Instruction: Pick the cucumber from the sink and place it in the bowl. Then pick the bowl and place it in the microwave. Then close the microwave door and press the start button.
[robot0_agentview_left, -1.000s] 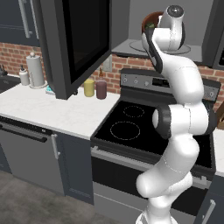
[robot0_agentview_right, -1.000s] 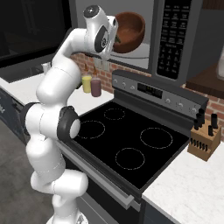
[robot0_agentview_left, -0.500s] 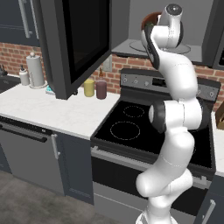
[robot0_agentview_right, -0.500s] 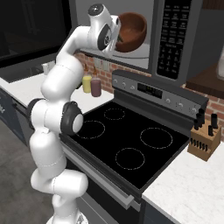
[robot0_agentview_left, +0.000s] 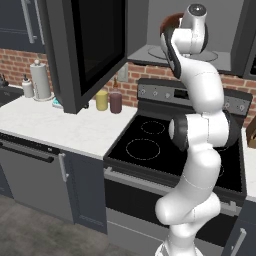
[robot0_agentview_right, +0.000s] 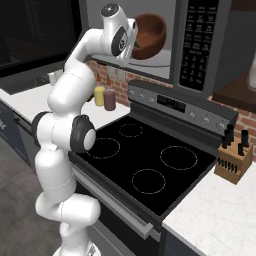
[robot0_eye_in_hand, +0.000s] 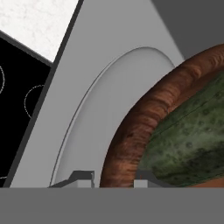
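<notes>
The reddish-brown bowl (robot0_agentview_right: 148, 34) is held tilted over the glass turntable (robot0_eye_in_hand: 98, 113) inside the microwave (robot0_agentview_right: 199, 42), above the stove. The dark green cucumber (robot0_eye_in_hand: 192, 140) lies in the bowl (robot0_eye_in_hand: 131, 131). My gripper (robot0_eye_in_hand: 113, 177) reaches into the cavity, its two tips straddling the bowl's near rim, one outside and one inside. In the left base view my hand hides all but a brown sliver of the bowl (robot0_agentview_left: 169, 22). The microwave door (robot0_agentview_left: 95, 45) hangs wide open to the left. The sink's dark edge (robot0_agentview_left: 5, 95) shows at the far left.
Below the microwave is a black glass cooktop (robot0_agentview_right: 145, 160). Two jars (robot0_agentview_left: 109, 101) stand on the white counter by the brick wall, a paper towel roll (robot0_agentview_left: 41, 80) farther left. A knife block (robot0_agentview_right: 232, 160) sits right of the stove.
The arm has drawn slightly more upright, with the hand edging left. The bowl has moved slightly with the hand, still held over the turntable.
</notes>
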